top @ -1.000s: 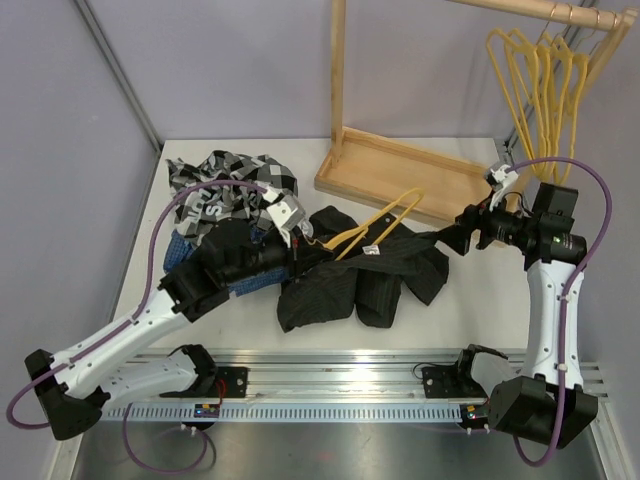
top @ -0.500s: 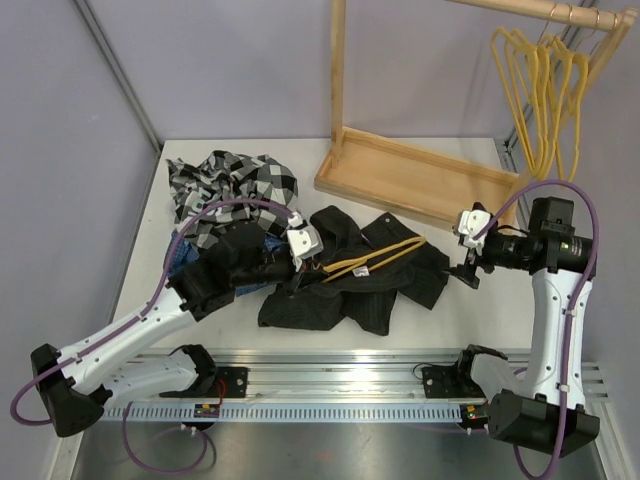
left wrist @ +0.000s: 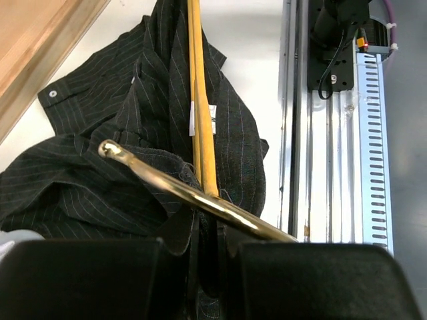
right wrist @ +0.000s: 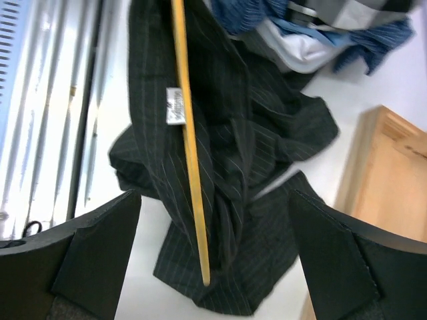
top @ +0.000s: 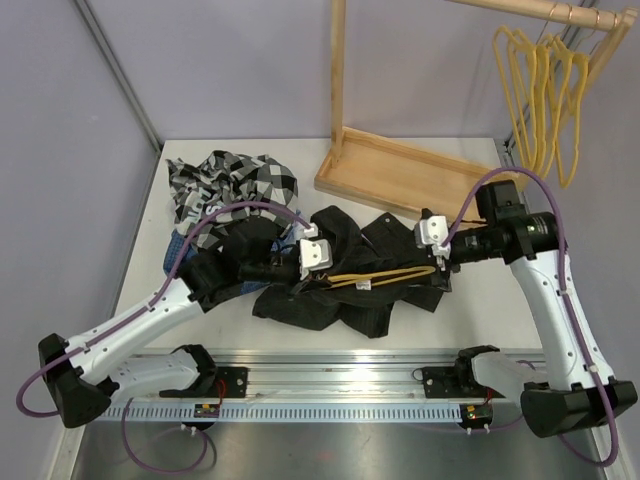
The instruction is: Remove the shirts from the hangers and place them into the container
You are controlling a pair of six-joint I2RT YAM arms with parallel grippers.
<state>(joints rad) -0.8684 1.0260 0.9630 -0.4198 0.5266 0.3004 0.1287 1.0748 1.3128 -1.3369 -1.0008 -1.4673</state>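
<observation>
right gripper (top: 441,266) swung inward, jaws wide, crumpled pinstriped shirt (top: 318,306), thin hanger (top: 385,274)

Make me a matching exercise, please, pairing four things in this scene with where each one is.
Things:
1. pinstriped shirt
2. checked shirt
3. empty hangers
4. held hanger

Places:
A. hanging from the wooden rail, far right
B. over dark striped cloth
C. heaped at the far left of the table
D. crumpled in the middle, near the front edge

Pairs: 1-D, 2-C, 3-A, 4-B.
</observation>
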